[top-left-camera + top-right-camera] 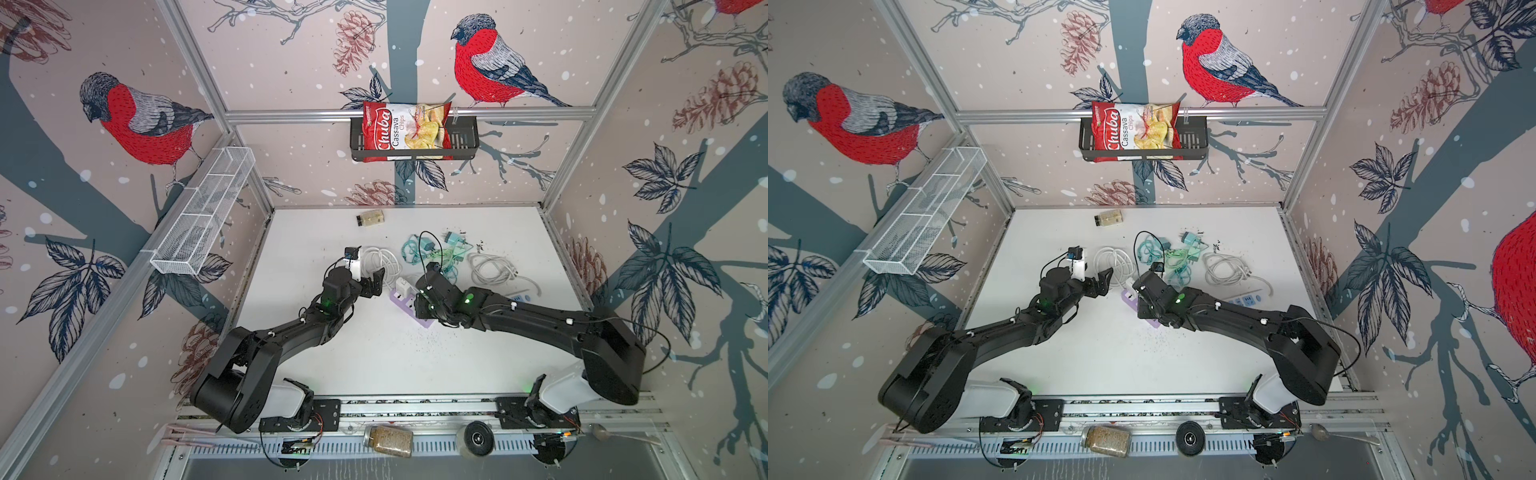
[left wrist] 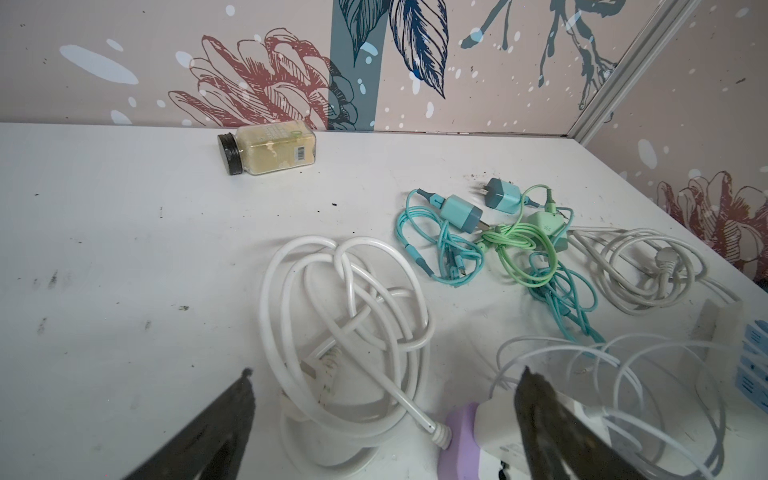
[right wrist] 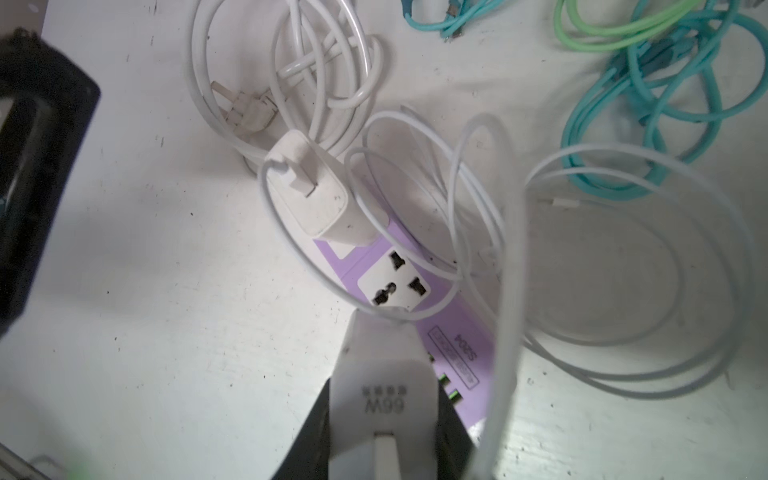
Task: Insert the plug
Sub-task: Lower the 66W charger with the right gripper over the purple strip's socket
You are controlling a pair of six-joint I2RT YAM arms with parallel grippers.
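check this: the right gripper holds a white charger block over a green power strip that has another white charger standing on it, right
No: the power strip is purple, not green, as the right wrist view shows. The right gripper does hold a white charger block over it, and another white charger stands on it.

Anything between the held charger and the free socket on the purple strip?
Yes: a thin white cable loops across the purple strip at the near edge of the free socket, just ahead of the charger in the right gripper. The socket holes themselves look uncovered.
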